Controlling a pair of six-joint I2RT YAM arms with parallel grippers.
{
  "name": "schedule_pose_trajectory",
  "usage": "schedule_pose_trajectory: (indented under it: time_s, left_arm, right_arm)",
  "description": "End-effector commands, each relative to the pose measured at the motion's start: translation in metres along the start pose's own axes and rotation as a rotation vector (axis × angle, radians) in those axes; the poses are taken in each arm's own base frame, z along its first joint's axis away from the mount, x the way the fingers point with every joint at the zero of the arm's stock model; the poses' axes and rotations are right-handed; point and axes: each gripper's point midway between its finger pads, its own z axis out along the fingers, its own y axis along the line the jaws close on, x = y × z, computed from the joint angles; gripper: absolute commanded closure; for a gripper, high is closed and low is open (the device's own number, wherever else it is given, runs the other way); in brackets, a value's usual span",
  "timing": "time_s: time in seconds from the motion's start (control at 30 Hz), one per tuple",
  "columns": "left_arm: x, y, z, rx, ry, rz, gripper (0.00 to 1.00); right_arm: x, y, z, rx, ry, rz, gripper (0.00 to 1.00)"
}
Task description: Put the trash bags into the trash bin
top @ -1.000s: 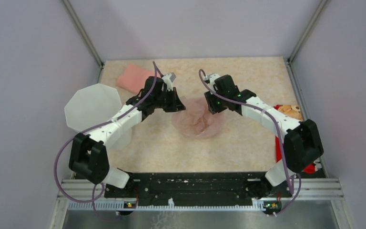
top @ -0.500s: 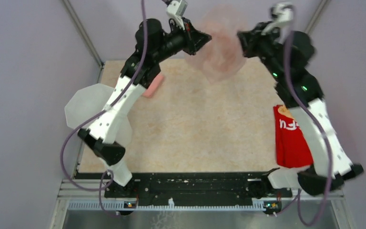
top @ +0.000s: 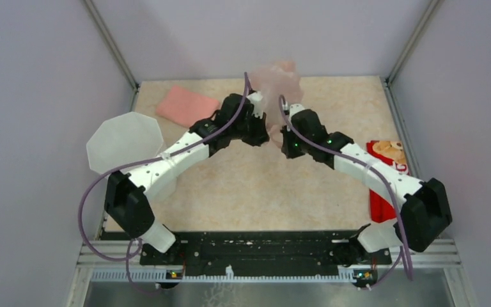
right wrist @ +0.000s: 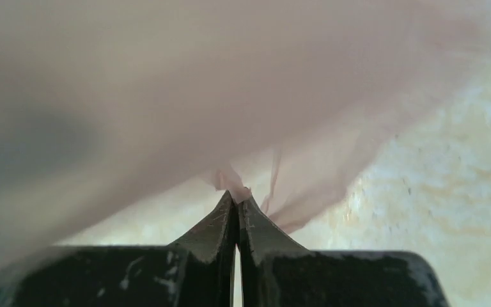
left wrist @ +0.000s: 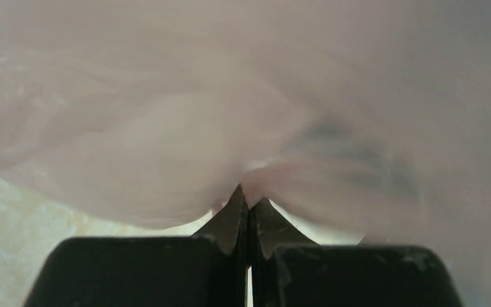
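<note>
Since half a second ago both arms have dropped from high at the back to lower over the middle of the tabletop (top: 243, 185). The left gripper (top: 259, 130) and right gripper (top: 286, 137) now sit close together. The trash bag (top: 280, 80), then stretched between them, now balloons up above them. Each gripper is clamped on a pinch of the film, with its jaws nearly touching in both wrist views. Holding two points of the film likely lets the quick drop catch air and open the bag. It is not yet in the trash bin (top: 124, 141), which stands at the left edge, well apart. The film is thin, pale pink, translucent and creased, and it is blurred in both wrist views.
</note>
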Motion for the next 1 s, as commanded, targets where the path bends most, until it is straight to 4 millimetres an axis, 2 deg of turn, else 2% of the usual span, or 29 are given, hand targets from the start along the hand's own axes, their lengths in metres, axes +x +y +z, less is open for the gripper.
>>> schedule_pose_trajectory:
  time_s: [0.0,0.07,0.1,0.13,0.17,0.2,0.23,0.27,0.3,0.33,0.4,0.43,0.47,0.5,0.53,0.57,0.6,0.63,0.7,0.73,0.8,0.83,0.9,0.97]
  left_arm:
    - [-0.163,-0.095,-0.154,0.194,-0.51,0.131,1.0]
    - [-0.215,-0.123,-0.202,0.249,-0.649,0.162,1.0]
    - [-0.233,-0.129,-0.214,0.251,-0.694,0.169,1.0]
    - [-0.248,-0.133,-0.226,0.25,-0.735,0.179,1.0]
    - [-0.256,-0.132,-0.226,0.23,-0.751,0.177,1.0]
    - [-0.258,-0.126,-0.22,0.199,-0.75,0.176,1.0]
    - [-0.251,-0.117,-0.205,0.165,-0.723,0.165,1.0]
    - [-0.238,-0.101,-0.183,0.114,-0.677,0.145,1.0]
    - [-0.217,-0.084,-0.157,0.061,-0.613,0.121,1.0]
    - [-0.19,-0.064,-0.13,0.011,-0.54,0.097,1.0]
    - [-0.12,-0.025,-0.081,-0.054,-0.37,0.015,1.0]
    - [-0.087,-0.012,-0.066,-0.057,-0.298,-0.027,1.0]
    - [-0.056,-0.003,-0.06,-0.054,-0.242,-0.061,1.0]
    - [-0.026,0.004,-0.057,-0.058,-0.194,-0.08,1.0]
    - [-0.022,0.004,-0.064,-0.051,-0.21,-0.084,1.0]
    - [-0.029,0.002,-0.072,-0.046,-0.245,-0.078,1.0]
    - [-0.047,-0.001,-0.083,-0.042,-0.287,-0.062,1.0]
    - [-0.072,-0.007,-0.092,-0.033,-0.33,-0.042,1.0]
    - [-0.137,-0.029,-0.114,0.003,-0.432,0.02,1.0]
    - [-0.175,-0.044,-0.132,0.031,-0.507,0.049,1.0]
    - [-0.237,-0.074,-0.167,0.096,-0.642,0.089,1.0]
    - [-0.262,-0.09,-0.19,0.137,-0.708,0.107,1.0]
    - [-0.294,-0.112,-0.227,0.198,-0.821,0.132,1.0]
    - [-0.306,-0.119,-0.249,0.21,-0.892,0.152,1.0]
  right_arm:
    - [-0.201,0.044,-0.2,-0.129,-0.584,0.031,1.0]
    - [-0.259,0.049,-0.269,-0.132,-0.755,0.018,1.0]
    - [-0.28,0.049,-0.294,-0.12,-0.821,0.019,1.0]
    - [-0.295,0.046,-0.313,-0.102,-0.877,0.023,1.0]
    - [-0.304,0.045,-0.322,-0.089,-0.907,0.024,1.0]
    - [-0.306,0.042,-0.321,-0.068,-0.911,0.028,1.0]
    - [-0.301,0.039,-0.304,-0.048,-0.878,0.03,1.0]
    - [-0.288,0.036,-0.279,-0.031,-0.819,0.031,1.0]
    - [-0.266,0.032,-0.242,-0.009,-0.737,0.034,1.0]
    - [-0.238,0.027,-0.205,0.009,-0.651,0.042,1.0]
    - [-0.158,0.015,-0.125,0.035,-0.439,0.07,1.0]
    - [-0.118,0.01,-0.097,0.039,-0.343,0.092,1.0]
    - [-0.084,0.005,-0.082,0.041,-0.28,0.118,1.0]
    - [-0.062,0.001,-0.076,0.044,-0.25,0.138,1.0]
    - [-0.054,-0.003,-0.08,0.046,-0.254,0.15,1.0]
    - [-0.065,-0.007,-0.093,0.052,-0.294,0.157,1.0]
    - [-0.087,-0.012,-0.109,0.061,-0.344,0.161,1.0]
    - [-0.119,-0.014,-0.131,0.062,-0.407,0.162,1.0]
    - [-0.189,-0.016,-0.178,0.074,-0.552,0.136,1.0]
    - [-0.225,-0.012,-0.207,0.082,-0.641,0.111,1.0]
    - [-0.283,-0.003,-0.266,0.074,-0.803,0.089,1.0]
    - [-0.304,0.003,-0.296,0.052,-0.884,0.082,1.0]
    - [-0.33,0.015,-0.347,-0.01,-1.026,0.08,1.0]
    - [-0.338,0.026,-0.378,-0.075,-1.109,0.074,1.0]
